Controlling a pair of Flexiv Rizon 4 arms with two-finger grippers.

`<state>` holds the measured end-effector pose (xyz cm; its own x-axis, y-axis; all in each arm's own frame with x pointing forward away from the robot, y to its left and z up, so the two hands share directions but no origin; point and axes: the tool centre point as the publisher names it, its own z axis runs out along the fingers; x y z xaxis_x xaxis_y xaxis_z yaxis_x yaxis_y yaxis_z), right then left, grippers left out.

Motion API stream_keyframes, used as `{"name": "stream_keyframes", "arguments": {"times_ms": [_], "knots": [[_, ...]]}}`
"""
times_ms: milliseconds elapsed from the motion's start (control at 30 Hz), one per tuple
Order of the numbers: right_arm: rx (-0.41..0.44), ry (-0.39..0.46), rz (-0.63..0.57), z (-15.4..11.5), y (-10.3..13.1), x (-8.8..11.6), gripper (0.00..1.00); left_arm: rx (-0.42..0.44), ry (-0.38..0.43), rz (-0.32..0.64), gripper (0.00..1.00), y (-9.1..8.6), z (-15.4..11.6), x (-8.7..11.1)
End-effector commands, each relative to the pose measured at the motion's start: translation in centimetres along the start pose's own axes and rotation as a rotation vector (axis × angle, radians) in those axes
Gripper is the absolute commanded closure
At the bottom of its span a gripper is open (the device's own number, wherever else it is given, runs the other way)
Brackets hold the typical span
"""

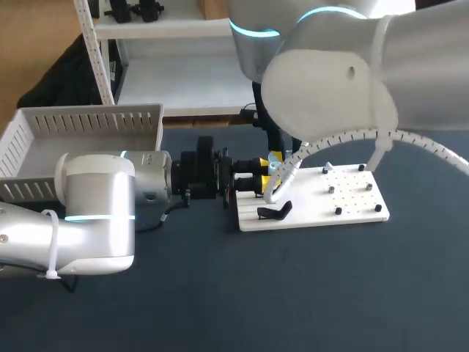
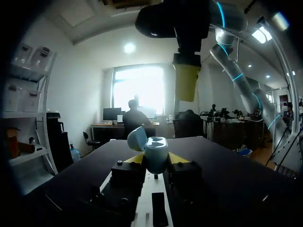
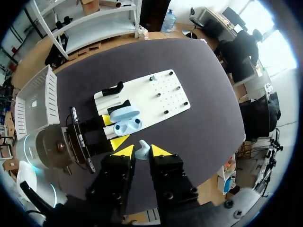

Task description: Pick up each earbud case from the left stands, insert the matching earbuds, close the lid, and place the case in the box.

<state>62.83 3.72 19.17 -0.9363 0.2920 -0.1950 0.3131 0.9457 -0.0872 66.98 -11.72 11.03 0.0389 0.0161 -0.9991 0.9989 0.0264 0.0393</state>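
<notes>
While the left gripper (image 2: 155, 161) clamps the open earbud case (image 3: 125, 120), the right gripper (image 3: 138, 151), pinching an earbud (image 3: 142, 149), should lower squarely into a free socket (image 3: 136, 122).

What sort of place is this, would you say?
Probably a robotics lab bench: left arm and right arm over a dark table, a white board, and a slatted box.

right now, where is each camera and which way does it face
head view: above and behind, looking down; left arm and right arm meet by the white board.
left wrist view: low, looking level across the table; own jaws grip the open earbud case.
right wrist view: high, facing down; own jaws grip an earbud.
shared: both wrist views show the earbud case.
</notes>
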Motion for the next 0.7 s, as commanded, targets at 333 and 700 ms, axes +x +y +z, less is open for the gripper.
{"name": "stream_keyframes", "arguments": {"times_ms": [333,700], "knots": [[0.020,0.021,0.045,0.5,0.2,-1.4,1.00,-0.002,-0.003,0.002,1.00,0.0,0.0,0.1],[0.042,-0.007,0.060,0.8,0.8,-1.9,1.00,-0.002,-0.003,0.002,1.00,0.0,0.0,0.1]]}}
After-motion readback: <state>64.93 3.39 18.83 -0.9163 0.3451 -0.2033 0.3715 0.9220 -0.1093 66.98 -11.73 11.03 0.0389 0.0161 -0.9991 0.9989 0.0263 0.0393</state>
